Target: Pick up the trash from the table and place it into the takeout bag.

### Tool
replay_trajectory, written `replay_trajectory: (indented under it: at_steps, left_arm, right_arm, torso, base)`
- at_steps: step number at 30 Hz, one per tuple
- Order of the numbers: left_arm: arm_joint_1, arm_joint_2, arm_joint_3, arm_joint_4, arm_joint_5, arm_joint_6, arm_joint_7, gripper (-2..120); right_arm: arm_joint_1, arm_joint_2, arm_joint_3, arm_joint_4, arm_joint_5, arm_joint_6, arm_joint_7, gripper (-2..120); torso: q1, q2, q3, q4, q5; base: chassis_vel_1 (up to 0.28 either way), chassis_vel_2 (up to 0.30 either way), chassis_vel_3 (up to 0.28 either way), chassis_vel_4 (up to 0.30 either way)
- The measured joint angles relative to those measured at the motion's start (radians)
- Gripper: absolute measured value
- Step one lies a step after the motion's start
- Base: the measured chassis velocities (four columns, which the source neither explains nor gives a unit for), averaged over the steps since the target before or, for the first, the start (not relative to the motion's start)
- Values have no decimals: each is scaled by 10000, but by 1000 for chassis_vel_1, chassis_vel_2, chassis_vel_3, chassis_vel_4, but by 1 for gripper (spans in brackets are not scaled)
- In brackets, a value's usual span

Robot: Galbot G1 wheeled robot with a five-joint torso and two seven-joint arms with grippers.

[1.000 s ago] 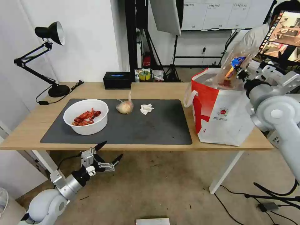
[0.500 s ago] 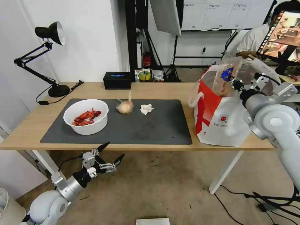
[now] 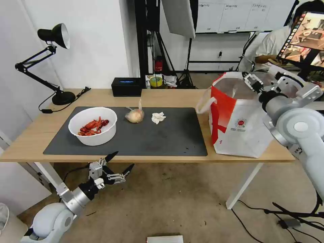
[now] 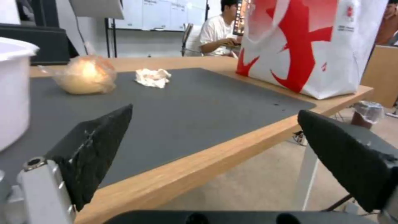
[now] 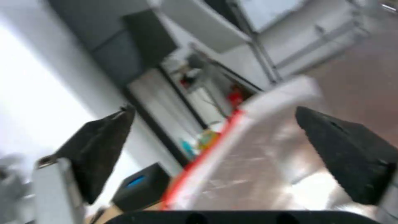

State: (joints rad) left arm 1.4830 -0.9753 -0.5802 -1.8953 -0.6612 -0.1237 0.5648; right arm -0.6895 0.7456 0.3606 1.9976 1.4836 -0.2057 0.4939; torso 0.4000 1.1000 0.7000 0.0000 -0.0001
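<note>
Head view: the takeout bag point(image 3: 238, 125) is standing upright at the right end of the surface point(image 3: 168, 96), its mouth gaping and one white loop handle drooping over its left side. The right gripper point(image 3: 251, 81) is hanging over the bag's rear rim, jaws released and holding nothing; the wrist and forearm are covering the bag's right wall. What is lying inside the bag is hard to make out past the pale lining. On the dark mat point(image 3: 162, 135), the white bowl point(image 3: 92, 126) of red shells is sitting near the left end, the knotted clear bag point(image 3: 135, 115) and the crumpled tissue point(image 3: 158, 117) are resting just beside each other near the mat's back edge, apart from the bowl. A black box point(image 3: 126, 86) is sitting at the back edge and a desk lamp point(image 3: 54, 37) is standing at the back left corner. The left gripper point(image 3: 116, 164) is idling below the front edge, jaws spread and gripping nothing.

Left wrist view: the two dark fingers point(image 4: 95, 149) are standing wide apart, framing the front edge. The bowl point(image 4: 12, 90) is being cut off at the frame's side; the knotted bag point(image 4: 85, 76) and tissue point(image 4: 152, 77) are lying on the mat, with the takeout bag point(image 4: 315, 46) beyond them, its top cut off.

Right wrist view: the picture is smeared. The fingers point(image 5: 99, 149) are parted over the bag's silvery lining point(image 5: 248, 161) and red rim; the contents are impossible to identify.
</note>
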Motion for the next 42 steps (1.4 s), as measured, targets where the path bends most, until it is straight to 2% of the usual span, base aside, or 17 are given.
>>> replay_trajectory:
  at_steps: [1,4,5,6,8,12,14,18,21,28,37,42]
  left_arm:
    - [0,0,0,0,0,0,0,100]
    - [87,-74,-192,11,381,-90,-78,100]
    - [87,-74,-192,11,381,-90,-78,100]
    - [124,-110,-239,11,559,-121,-170,100]
    - [215,-261,-335,10,801,-209,-572,100]
    - [260,-392,-398,53,898,-343,-947,100]
    - [326,-531,-497,79,1007,-469,-1428,100]
    - [382,-624,-607,83,1105,-516,-1793,100]
    - [462,-697,-750,74,1252,-520,-2308,100]
    - [765,-837,-1040,46,1594,-521,-2931,100]
    - [1002,-951,-1221,16,1975,-502,-3587,100]
    - [1095,-976,-1286,56,2089,-492,-3641,100]
  right_arm:
    - [0,0,0,0,0,0,0,99]
    - [-400,-379,-555,625,-1976,4,-1388,100]
    - [-400,-379,-555,625,-1976,4,-1388,100]
    - [-595,-485,-718,822,-2607,28,-1740,100]
    - [-1083,-665,-1000,1283,-3654,163,-2227,100]
    - [-1603,-763,-1101,1653,-4234,294,-2462,100]
    - [-2597,-855,-1106,2129,-5043,615,-2721,100]
    - [-3441,-858,-1106,2409,-5770,889,-2800,100]
    - [-4565,-574,-1067,2579,-6674,1157,-2702,100]
    - [-6250,28,-914,2473,-7995,1691,-2677,100]
    - [-7458,606,-875,2312,-8986,2119,-2527,100]
    - [-7896,838,-866,2223,-9247,2279,-2463,100]
  torso:
    - [0,0,0,0,0]
    - [0,0,0,1,-1]
    - [0,0,0,1,-1]
    - [0,0,0,0,0]
    - [0,0,0,1,0]
    - [0,0,0,0,0]
    - [-1,0,-1,0,0]
    - [-1,0,-1,0,-1]
    - [0,1,-1,0,1]
    - [-1,0,-1,-1,1]
    - [-1,1,-1,-1,0]
    - [-1,0,-1,-1,0]
  base:
    - [0,0,0,0]
    - [0,0,0,0]
    - [0,0,0,0]
    - [0,0,0,0]
    - [0,0,0,0]
    - [0,0,0,0]
    - [0,0,0,0]
    - [0,0,0,0]
    - [0,0,0,0]
    - [0,0,0,0]
    - [0,0,0,0]
    - [0,0,0,0]
